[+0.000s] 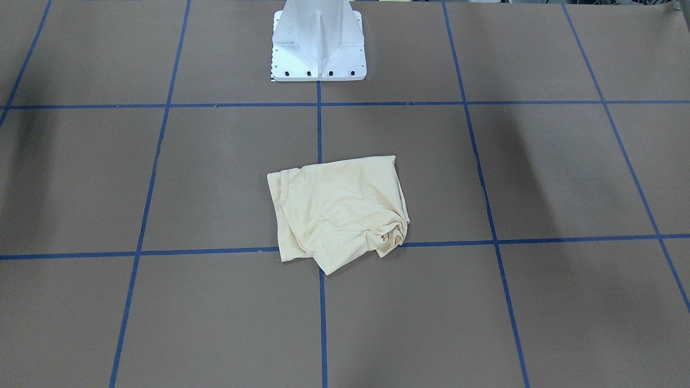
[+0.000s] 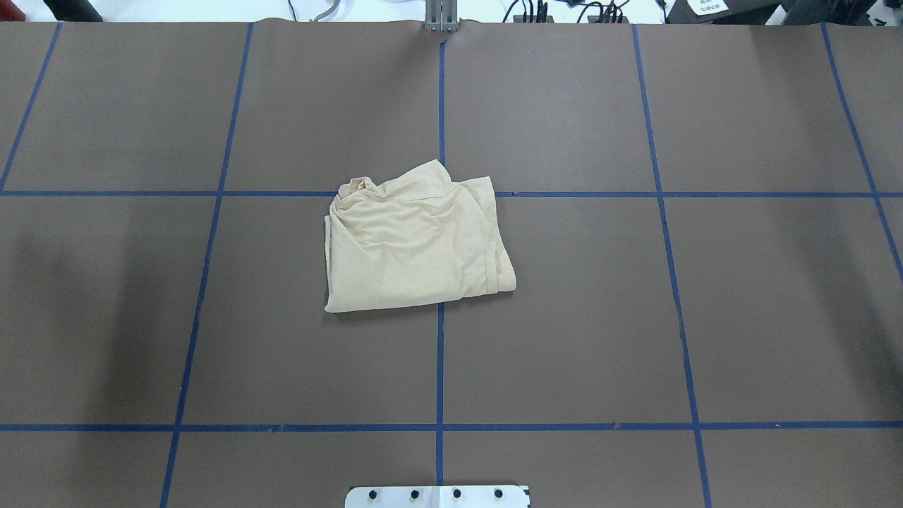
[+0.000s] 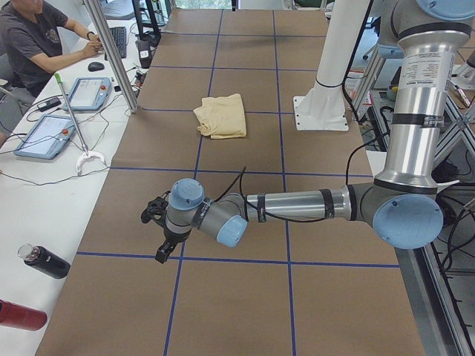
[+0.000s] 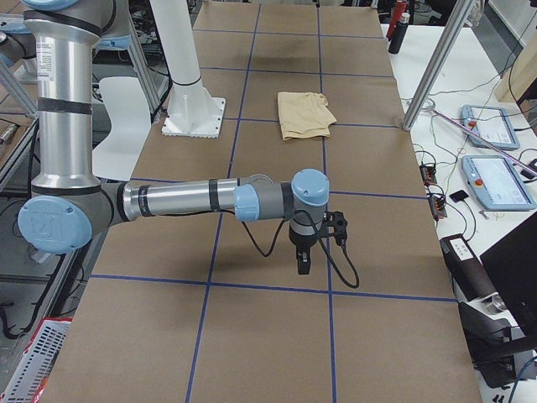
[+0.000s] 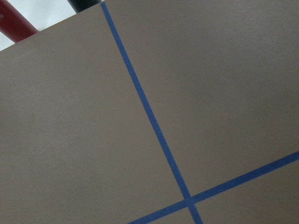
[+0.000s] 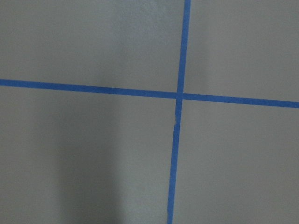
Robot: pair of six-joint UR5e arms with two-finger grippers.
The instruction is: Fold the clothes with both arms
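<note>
The clothes (image 1: 337, 210) lie as one pale cream-yellow bundle, roughly folded, at the middle of the brown table (image 2: 564, 317), with one corner bunched up (image 2: 356, 189). The same bundle shows in the side views (image 3: 221, 116) (image 4: 304, 115). My left gripper (image 3: 161, 254) hangs over bare table far from the clothes, toward the table's left end. My right gripper (image 4: 302, 264) hangs likewise toward the right end. Neither touches any cloth, and I cannot tell whether they are open or shut. Both wrist views hold mostly table and blue tape.
The white pedestal base (image 1: 318, 48) stands behind the clothes. Blue tape lines (image 2: 440, 353) grid the table. A person (image 3: 30, 37) sits at a side bench with control pendants (image 3: 46, 135). A black bottle (image 3: 44, 261) and a red bottle (image 3: 18, 315) lie nearby.
</note>
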